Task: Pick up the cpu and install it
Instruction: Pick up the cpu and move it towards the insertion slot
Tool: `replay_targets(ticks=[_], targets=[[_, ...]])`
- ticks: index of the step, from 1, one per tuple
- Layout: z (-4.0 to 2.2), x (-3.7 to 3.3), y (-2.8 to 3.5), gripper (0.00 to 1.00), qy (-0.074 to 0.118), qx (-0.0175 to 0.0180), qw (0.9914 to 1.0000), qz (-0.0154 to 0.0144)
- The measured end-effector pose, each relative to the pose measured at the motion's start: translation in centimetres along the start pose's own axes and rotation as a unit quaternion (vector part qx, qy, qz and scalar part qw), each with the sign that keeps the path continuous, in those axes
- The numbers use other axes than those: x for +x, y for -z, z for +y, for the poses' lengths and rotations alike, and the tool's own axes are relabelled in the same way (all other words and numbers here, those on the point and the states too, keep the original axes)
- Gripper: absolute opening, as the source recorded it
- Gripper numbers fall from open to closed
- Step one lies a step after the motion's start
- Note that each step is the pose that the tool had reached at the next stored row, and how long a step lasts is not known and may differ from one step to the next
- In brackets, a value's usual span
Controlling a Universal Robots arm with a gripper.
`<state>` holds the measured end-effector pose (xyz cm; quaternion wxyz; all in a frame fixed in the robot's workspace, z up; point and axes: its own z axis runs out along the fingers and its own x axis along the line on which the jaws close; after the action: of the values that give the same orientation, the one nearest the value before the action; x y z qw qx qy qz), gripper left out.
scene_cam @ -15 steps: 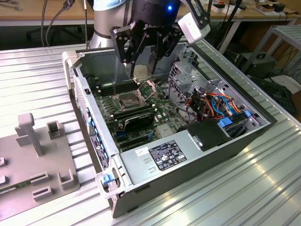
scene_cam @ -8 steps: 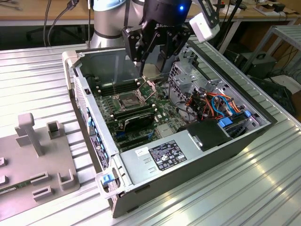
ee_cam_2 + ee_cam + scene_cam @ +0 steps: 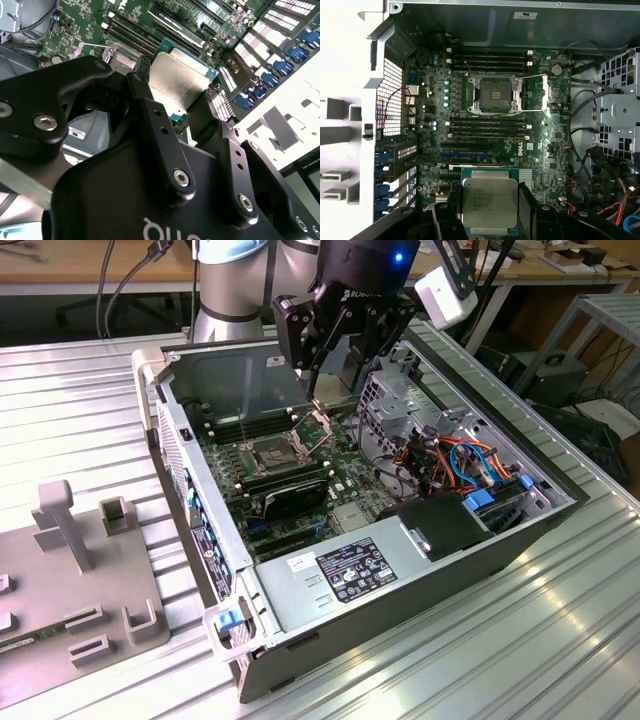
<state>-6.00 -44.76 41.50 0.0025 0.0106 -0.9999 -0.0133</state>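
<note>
- Gripper (image 3: 175, 94) clenches the cpu (image 3: 488, 205) by two opposite edges, over the open computer case (image 3: 400, 585).
- Socket (image 3: 496, 93) on the motherboard (image 3: 542, 150) stands open, between memory slots (image 3: 487, 60).

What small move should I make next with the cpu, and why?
Probably carry the hand across the board toward the socket: the cpu sits clamped in it, offset from the socket, whose frame is swung open and seat bare.
</note>
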Motion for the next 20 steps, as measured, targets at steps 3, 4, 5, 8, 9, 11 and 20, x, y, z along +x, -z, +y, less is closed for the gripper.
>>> replay_targets(ticks=[3, 4, 5, 8, 9, 11, 20], targets=[[0.0, -0.01, 0.0, 0.55, 0.0, 0.0, 1.0, 0.0], [0.0, -0.02, 0.0, 0.55, 0.0, 0.0, 1.0, 0.0], [0.0, -0.07, 0.0, 0.55, 0.0, 0.0, 1.0, 0.0], [-0.01, -0.34, -0.01, 0.55, 0.0, 0.0, 1.0, 0.0003], [-0.01, -0.44, -0.02, 0.55, 0.0, 0.0, 1.0, 0.0003], [-0.01, -0.77, -0.02, 0.55, 0.0, 0.0, 1.0, 0.0006], [-0.05, -1.62, -0.63, 0.55, 0.0, 0.0007, 1.0, 0.0012]])
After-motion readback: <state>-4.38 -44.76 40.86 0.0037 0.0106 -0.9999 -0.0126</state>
